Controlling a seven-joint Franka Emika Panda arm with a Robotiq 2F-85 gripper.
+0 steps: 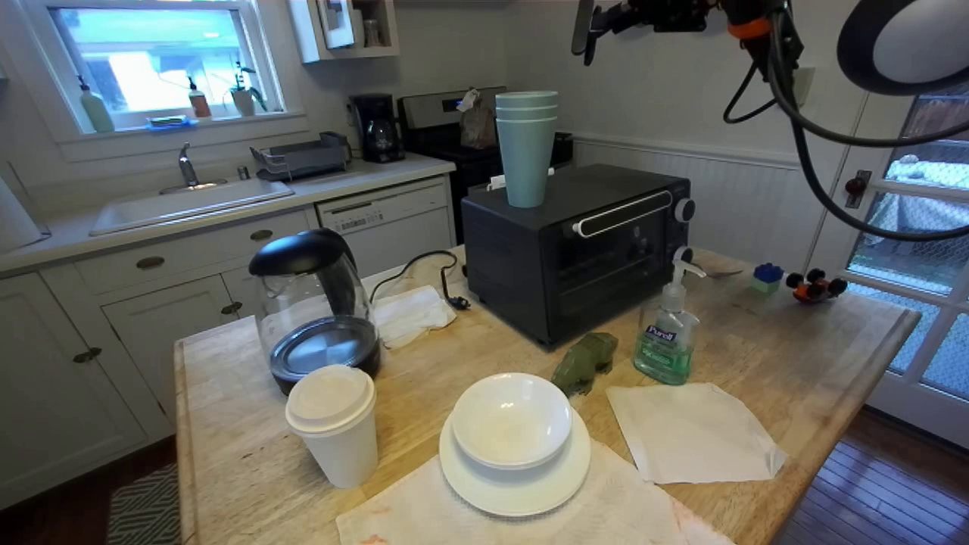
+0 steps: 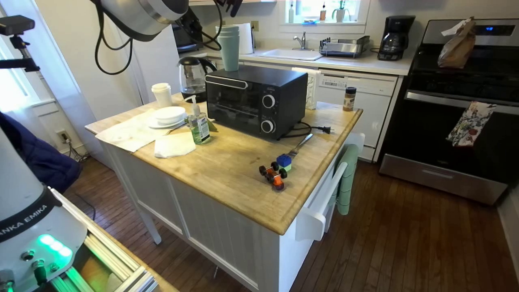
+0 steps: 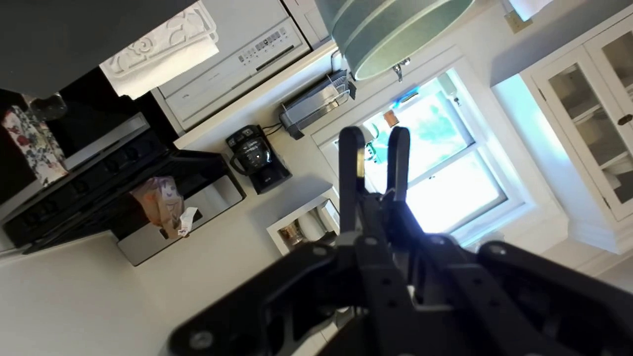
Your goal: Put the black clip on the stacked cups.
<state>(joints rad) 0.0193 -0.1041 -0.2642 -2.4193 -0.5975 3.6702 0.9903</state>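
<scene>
Lettering: in an exterior view the sanitizer bottle [image 1: 666, 348] reads "Purell", its smaller print illegible to me; a dark band on the white robot base [image 2: 24, 190] reads "ANKA EMIKA", cut at the view's edge. Blue characters glow on the stove [image 2: 421, 134], too small for me to read, as is the label on the spice jar [image 2: 349, 98].

Surface: the wooden counter [image 2: 239, 160] carries a black toaster oven [image 1: 571, 257], on top of which the stacked cups [image 1: 528, 155], mint green, stand upright. A white bowl [image 1: 512, 424] rests on a plate [image 1: 518, 493]; a toy car [image 2: 273, 176] lies beside blue and green blocks [image 2: 284, 161].

Room: sink [image 1: 204, 206] below the window [image 1: 163, 60], coffee maker [image 1: 377, 129] near the stove, dark plank floor [image 2: 405, 227].

My tool [image 3: 376, 136] is raised near the stacked cups. In the wrist view its fingers [image 3: 350, 168] stand narrowly apart; I cannot tell whether anything is grasped between them, nor make out the black clip with certainty.
</scene>
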